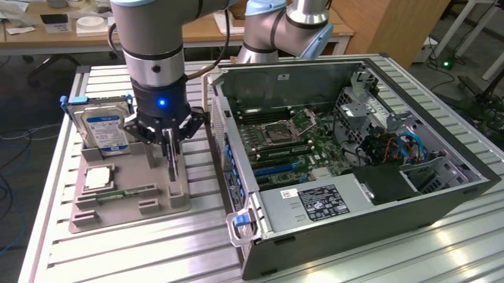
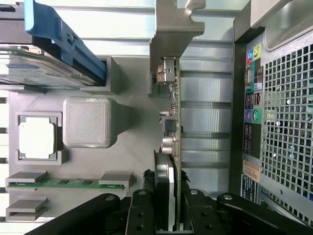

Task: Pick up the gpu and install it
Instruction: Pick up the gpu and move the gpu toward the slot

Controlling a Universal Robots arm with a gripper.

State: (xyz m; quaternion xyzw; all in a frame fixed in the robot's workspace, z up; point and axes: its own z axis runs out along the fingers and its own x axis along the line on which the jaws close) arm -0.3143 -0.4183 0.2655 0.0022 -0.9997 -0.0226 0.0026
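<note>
Clenched on the gpu, the claw hangs straight down over the grey holder tray on the slatted tabletop. In the wrist view the claw has a finger on each side of the gpu, which shows edge-on with its metal end bracket at the far end.

The card hangs upright, long edge down, at the side of the tray nearest the open computer case — its lower edge is lifted clear above the tray's slot.

On the same tray a blue-labelled hard drive stands at the back, a square processor chip lies flat in its pocket, and a narrow green memory stick sits just beside it.

The case lies on its side at the exterior view's right, with the motherboard exposed.
</note>
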